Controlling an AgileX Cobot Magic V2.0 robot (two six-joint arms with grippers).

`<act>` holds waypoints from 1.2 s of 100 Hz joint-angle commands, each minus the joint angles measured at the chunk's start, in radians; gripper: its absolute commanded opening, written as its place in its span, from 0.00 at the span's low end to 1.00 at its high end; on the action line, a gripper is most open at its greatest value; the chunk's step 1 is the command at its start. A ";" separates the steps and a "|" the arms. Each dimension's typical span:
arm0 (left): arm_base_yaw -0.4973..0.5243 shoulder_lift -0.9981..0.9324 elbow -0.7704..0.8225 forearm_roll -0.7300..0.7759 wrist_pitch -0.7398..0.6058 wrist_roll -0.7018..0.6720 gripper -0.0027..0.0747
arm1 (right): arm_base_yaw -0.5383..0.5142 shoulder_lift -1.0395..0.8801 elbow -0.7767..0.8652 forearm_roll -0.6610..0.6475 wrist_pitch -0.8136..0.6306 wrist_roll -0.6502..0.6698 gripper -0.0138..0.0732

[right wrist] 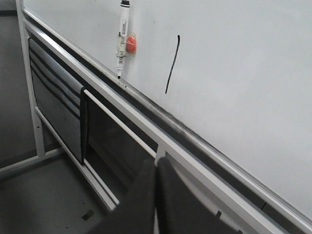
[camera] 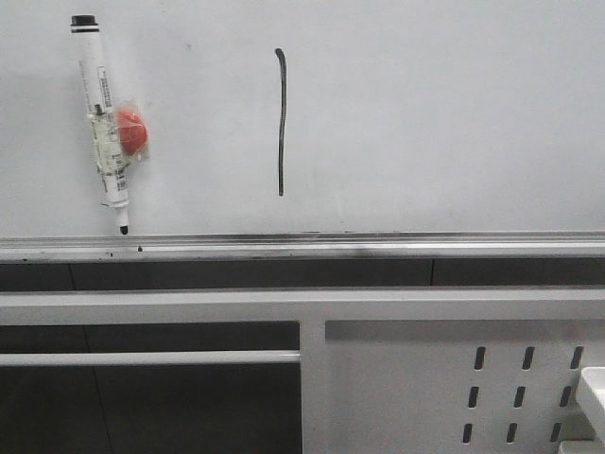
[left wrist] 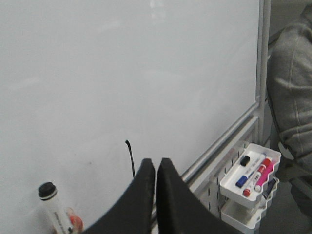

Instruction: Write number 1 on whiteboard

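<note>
The whiteboard [camera: 454,113] fills the upper front view, with a silvery rail [camera: 378,243] along its lower edge. A thin dark number 1 [camera: 281,123] with a small hook at its top is drawn on it, also seen as the number 1 [right wrist: 172,64] and partly behind my left fingers as the number 1 [left wrist: 130,157]. A white marker [camera: 102,118] with a red magnet clings to the board left of the stroke, tip down. My left gripper [left wrist: 156,163] is shut and empty, away from the board. My right gripper [right wrist: 156,162] is shut and empty, below the rail.
A white perforated metal frame [camera: 425,369] stands below the board. A white tray [left wrist: 249,173] with several markers hangs on the frame at the right. A person in a grey top [left wrist: 290,97] stands beyond the board's right edge.
</note>
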 commanded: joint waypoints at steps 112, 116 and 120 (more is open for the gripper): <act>0.801 -0.490 0.232 -0.039 0.213 0.005 0.01 | -0.008 -0.007 -0.024 -0.003 -0.077 -0.001 0.10; 0.828 -0.503 0.281 -0.043 0.213 0.005 0.01 | -0.008 -0.007 -0.024 -0.003 -0.077 -0.001 0.10; 0.848 -0.527 0.327 -0.066 0.213 0.005 0.01 | -0.008 -0.007 -0.024 -0.003 -0.077 -0.001 0.10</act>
